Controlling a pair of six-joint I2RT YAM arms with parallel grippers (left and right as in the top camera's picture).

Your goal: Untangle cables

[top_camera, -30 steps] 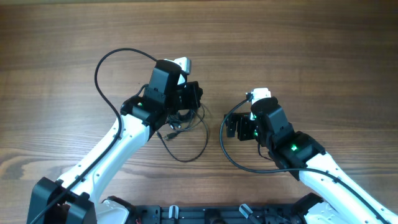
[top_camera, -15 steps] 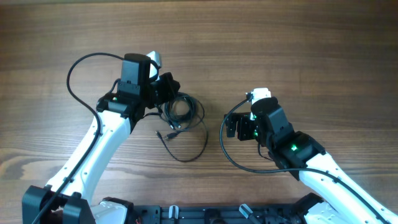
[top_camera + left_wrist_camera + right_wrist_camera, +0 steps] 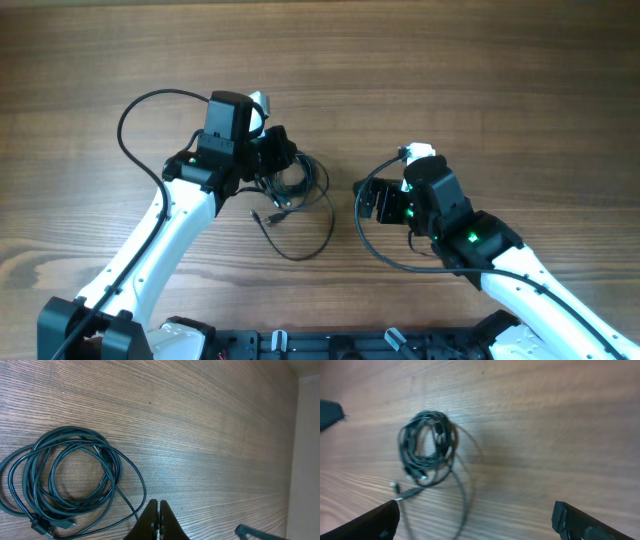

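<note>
The cables lie as one coiled black clump on the wooden table, with a loose loop trailing toward the front. In the left wrist view the cables show as stacked loops at lower left, small plugs at the bottom edge. My left gripper is shut with nothing in it; in its own view the left gripper hovers just right of a cable strand. My right gripper stands open to the right of the clump. From the right wrist the cables look blurred, ahead of the open right gripper.
Thick black arm wires arch beside each arm: one left of the left arm, one looping by the right arm. Bare wooden table lies behind both arms. A dark rail runs along the front edge.
The left arm swung left off the cables, uncovering the coil, then eased back right toward it. The right gripper shifted slightly left toward the cables.
</note>
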